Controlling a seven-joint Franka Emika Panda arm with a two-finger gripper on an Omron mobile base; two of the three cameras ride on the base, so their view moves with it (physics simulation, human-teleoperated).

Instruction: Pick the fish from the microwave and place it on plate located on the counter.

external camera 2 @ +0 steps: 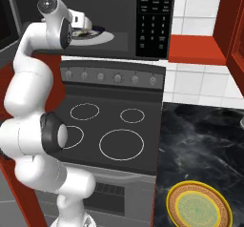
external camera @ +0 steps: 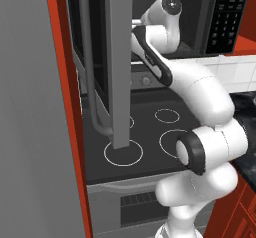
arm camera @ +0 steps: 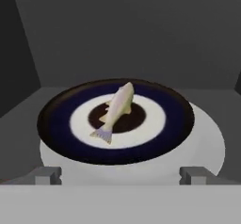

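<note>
The fish (arm camera: 116,110), pale with a bluish tail, lies on a dark blue and white dish (arm camera: 56,124) on the pale turntable inside the microwave (external camera 2: 119,2). My gripper (arm camera: 121,176) is open. Its two fingertips (arm camera: 47,175) stand wide apart just short of the dish, level with the turntable's near rim, touching nothing. In the right base view my hand (external camera 2: 82,22) reaches into the oven cavity over the dish (external camera 2: 97,34). The yellow-and-green plate (external camera 2: 198,207) sits on the black marbled counter (external camera 2: 205,135), low at the right.
The microwave door (external camera: 117,57) hangs wide open to the arm's left, its bar handle (external camera: 90,82) facing the base. The keypad panel (external camera 2: 155,18) is right of the cavity. The stovetop (external camera 2: 119,126) with white burner rings lies below. Red cabinets (external camera 2: 233,25) flank the right.
</note>
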